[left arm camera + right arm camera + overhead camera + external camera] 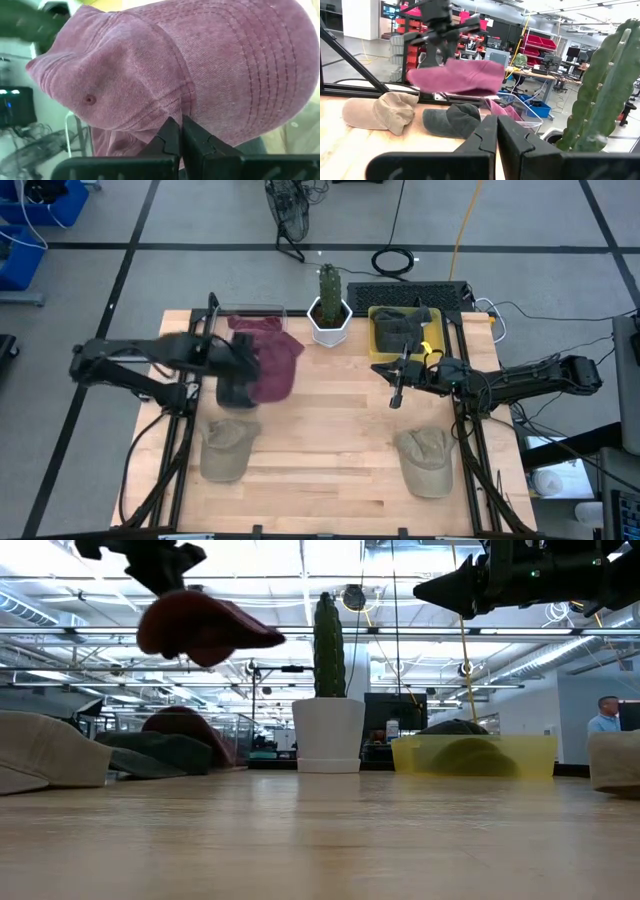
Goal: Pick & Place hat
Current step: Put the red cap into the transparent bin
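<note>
A maroon cap point(272, 368) hangs in the air from my left gripper point(236, 376), which is shut on it over the table's left-centre. In the low view the cap point(205, 628) floats well above the wood, brim toward the right. It fills the left wrist view point(190, 70). A dark green cap point(452, 120) lies on the table beneath it. My right gripper point(397, 394) is shut and empty, held high point(440, 588) in front of the yellow bin point(378, 352). My left gripper pinches the maroon cap between its two shut fingers point(172, 135), on the crown's fabric close to where the brim joins point(175, 107). It comes at the cap from above. The cap is lifted clear of the table and hangs below the fingers, brim roughly level.
A cactus in a white pot point(329, 310) stands at the far middle. A clear bin point(250, 315) holds another maroon hat; the yellow bin holds a dark hat point(402, 328). Tan caps lie near-left point(228, 448) and near-right point(425, 460). Bare wood lies between them.
</note>
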`<state>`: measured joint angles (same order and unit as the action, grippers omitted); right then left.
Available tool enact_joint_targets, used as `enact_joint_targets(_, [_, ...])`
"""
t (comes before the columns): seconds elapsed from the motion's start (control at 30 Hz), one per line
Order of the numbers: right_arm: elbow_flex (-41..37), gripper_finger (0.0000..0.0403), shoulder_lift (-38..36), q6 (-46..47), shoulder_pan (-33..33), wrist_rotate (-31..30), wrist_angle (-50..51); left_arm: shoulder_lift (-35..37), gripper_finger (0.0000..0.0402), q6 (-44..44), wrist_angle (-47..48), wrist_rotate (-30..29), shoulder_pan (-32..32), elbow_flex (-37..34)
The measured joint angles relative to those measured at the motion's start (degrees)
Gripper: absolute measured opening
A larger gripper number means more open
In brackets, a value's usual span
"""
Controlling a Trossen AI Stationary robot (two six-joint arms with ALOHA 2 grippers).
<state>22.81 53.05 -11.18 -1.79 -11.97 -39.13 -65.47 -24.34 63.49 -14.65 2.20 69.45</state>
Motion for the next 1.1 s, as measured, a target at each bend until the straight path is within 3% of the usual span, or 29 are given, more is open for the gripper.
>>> enact_joint_targets(0.17, [0.00,0.0004,0.00,-0.44,0.00,-0.07,0.00,5.59,0.0005,-2.56,1.15,5.96,8.99,0.02])
enact_joint_targets(0.37, [0.00,0.0004,0.00,-0.83,0.00,-0.11,0.59,5.78,0.0004,-5.77,2.87,11.11,20.18,0.07])
enact_joint_targets(0.7, [0.00,0.0004,0.00,-1.95,0.01,-0.17,3.40,-1.77,0.0004,-18.42,8.35,21.31,35.44,0.80])
enact_joint_targets(0.93, [0.00,0.0004,0.01,-4.24,-0.03,-0.22,5.17,-8.50,0.0004,-26.33,11.81,27.56,42.87,9.63])
enact_joint_targets(1.1, [0.00,0.0004,0.00,-6.34,-0.08,-1.41,5.18,-15.24,0.0003,-31.38,17.70,28.88,46.96,15.65])
